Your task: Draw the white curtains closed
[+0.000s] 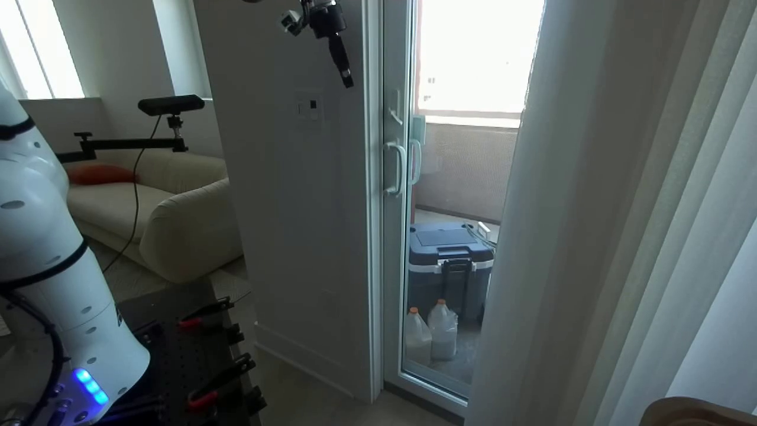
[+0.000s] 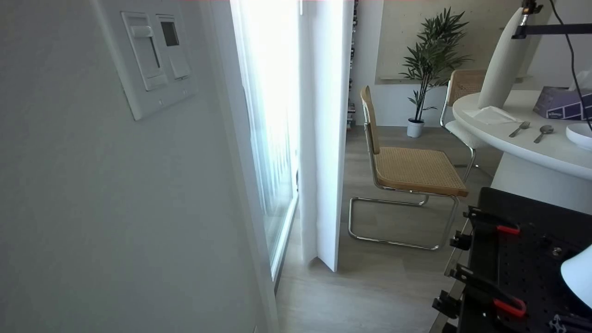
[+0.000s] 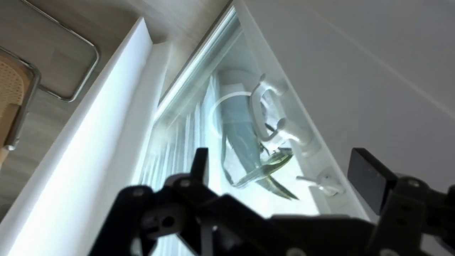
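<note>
The tall, sheer white curtains [image 1: 568,236] hang in vertical pleats well apart from the black perforated surface [image 2: 527,268], beyond the edge fitted with red-and-black clamps [image 1: 223,377]. They overlap the white-framed glass door [image 1: 395,236]; the strip of glass beside the flat white wall panel [image 1: 290,207] is uncovered, so closing appears incomplete.

The likeliest fault is an empty grasp. The curtain edge lies outside the gap of the black two-finger tool [image 3: 281,161], to the left in the wrist view; if the tool shuts without first shifting sideways, it will probably catch only air. A second fault is collision: the curved white door handle [image 1: 403,168] projects into the room and may hook a finger if the approach runs too close to the glass. Third, the light fabric may slip if only a shallow fold is taken, or strain its upper mounting, which is out of view, if pulled hard. The hem hangs near the cane-and-chrome chair [image 2: 416,171] and may snag on its frame.

The tool stands wide apart. Between its fingers [image 3: 369,177] the wrist view shows the door, its handle and the wall panel as background. Nothing is held, and no contact with the fabric is visible.
</note>
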